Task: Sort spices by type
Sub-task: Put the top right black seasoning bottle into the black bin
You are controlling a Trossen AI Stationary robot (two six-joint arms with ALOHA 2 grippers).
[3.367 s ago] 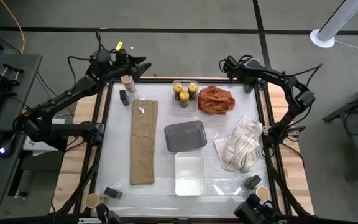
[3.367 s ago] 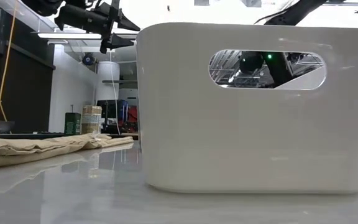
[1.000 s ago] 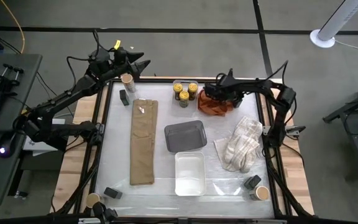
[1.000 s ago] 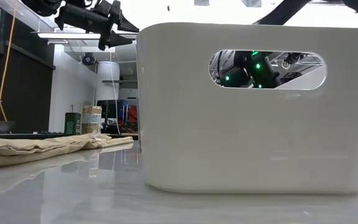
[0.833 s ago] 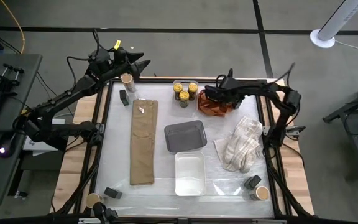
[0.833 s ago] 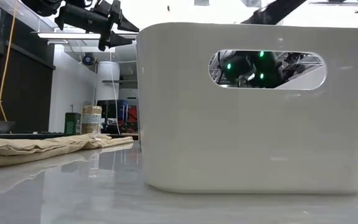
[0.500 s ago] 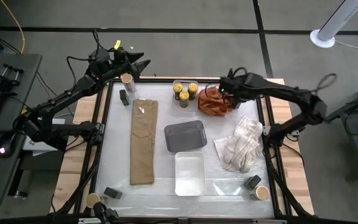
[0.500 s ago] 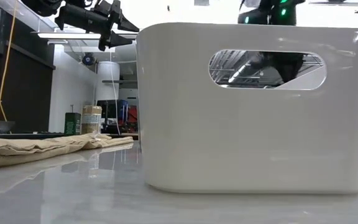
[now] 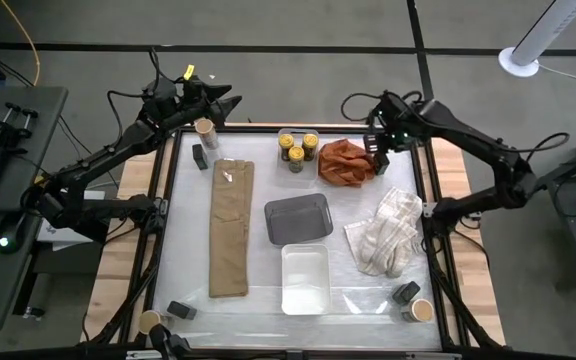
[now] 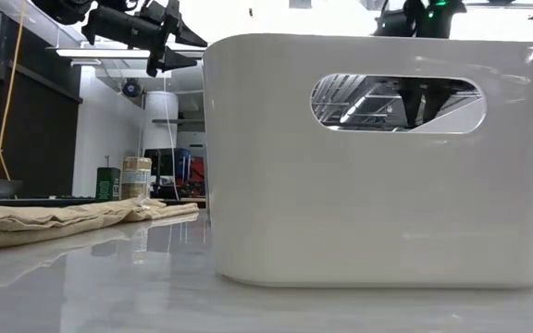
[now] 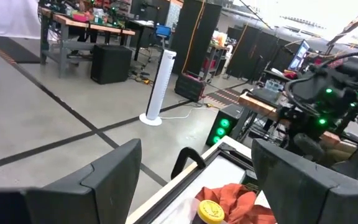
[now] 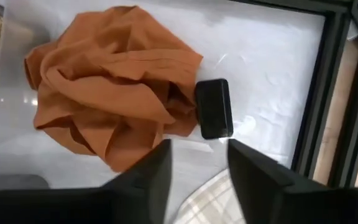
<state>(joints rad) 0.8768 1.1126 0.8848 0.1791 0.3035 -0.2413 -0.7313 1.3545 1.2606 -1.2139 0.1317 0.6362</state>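
Observation:
Three yellow-lidded jars [image 9: 296,148] stand together at the table's far middle. A tan-topped tub [image 9: 205,128] and a dark tin [image 9: 199,155] sit far left. Another tub [image 9: 149,321] and tin [image 9: 181,310] sit near left, and a tin [image 9: 405,292] with a tub [image 9: 421,309] near right. One more dark tin [image 12: 213,109] stands upright on the table, touching the edge of an orange cloth [image 12: 114,81]. My right gripper [image 12: 199,149] hangs open above this tin, pointing down, with nothing between its fingers. My left gripper [image 9: 230,102] is open and level, high over the far left corner.
A grey tray [image 9: 298,218] and a white tray [image 9: 305,278] sit mid-table. A folded tan cloth [image 9: 232,225] lies to their left and a checked cloth [image 9: 388,232] to their right. The white tray's wall [image 10: 378,157] fills the low view.
My right gripper has risen from the orange cloth and drawn back toward the table's right edge. It has tipped from nearly level to pointing down.

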